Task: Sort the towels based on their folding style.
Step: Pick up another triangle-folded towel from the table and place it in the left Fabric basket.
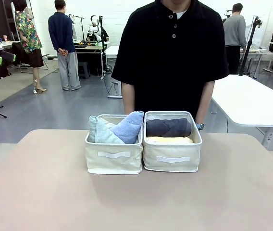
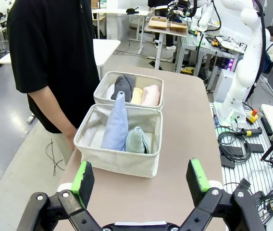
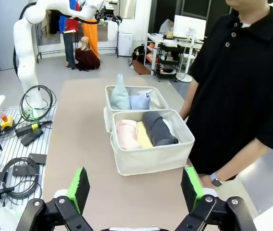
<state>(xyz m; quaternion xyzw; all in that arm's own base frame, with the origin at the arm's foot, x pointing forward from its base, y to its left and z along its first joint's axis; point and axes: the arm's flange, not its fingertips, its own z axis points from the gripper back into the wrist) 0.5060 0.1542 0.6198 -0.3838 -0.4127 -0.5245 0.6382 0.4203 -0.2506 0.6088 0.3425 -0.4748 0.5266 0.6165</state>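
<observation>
Two cream bins stand side by side at the table's far middle. The left bin (image 1: 113,156) holds a light blue cone towel (image 1: 130,126) and a pale teal-green cone towel (image 1: 100,133). In the right bin (image 1: 171,157) lie a dark grey rolled towel (image 1: 168,127) and a yellow roll (image 1: 169,140); the right wrist view adds a pale pink roll (image 3: 126,134), and a white roll (image 2: 109,91) peeks out in the left wrist view. My left gripper (image 2: 142,177) is open, well back from the bins. My right gripper (image 3: 136,186) is open too, holding nothing.
A person in a black shirt (image 1: 171,53) stands right behind the bins, hands low at the table's far edge, a watch (image 1: 200,126) on one wrist. The tan tabletop (image 1: 136,202) stretches bare in front of the bins. Cables and boxes (image 3: 26,130) lie beside the table.
</observation>
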